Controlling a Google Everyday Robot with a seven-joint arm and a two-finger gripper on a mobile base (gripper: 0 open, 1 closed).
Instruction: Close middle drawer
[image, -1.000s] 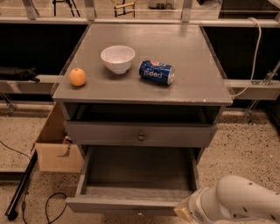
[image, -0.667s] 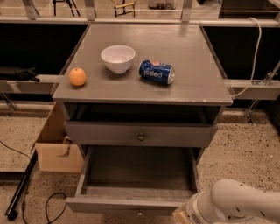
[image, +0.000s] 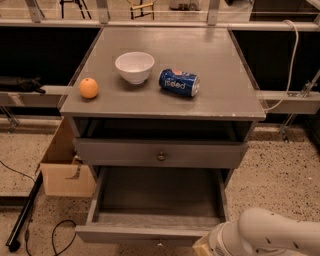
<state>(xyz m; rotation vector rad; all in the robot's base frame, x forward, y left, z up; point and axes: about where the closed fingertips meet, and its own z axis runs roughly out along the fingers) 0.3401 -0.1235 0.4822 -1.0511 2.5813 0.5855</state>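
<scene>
Little has changed over the last second: the white arm (image: 272, 235) has sunk slightly lower at the bottom right corner, and the middle drawer (image: 150, 233) has not moved. It stands pulled far out and empty, its front near the lower edge of the view. The gripper (image: 202, 247) shows only as a tan tip just beside the right end of that front, and whether it is open or closed cannot be told. Judging by this, the closing push has not yet begun, and the whole travel remains. Counted, two grey drawer fronts show: the open one and the upper drawer front (image: 125, 152) with its one round knob (image: 161, 156); a third is hidden. On the cabinet top (image: 210, 60) sit one orange (image: 88, 88), one white bowl (image: 134, 66) and one Pepsi can (image: 179, 82) on its side. One cardboard box (image: 62, 170) stands at the left.
</scene>
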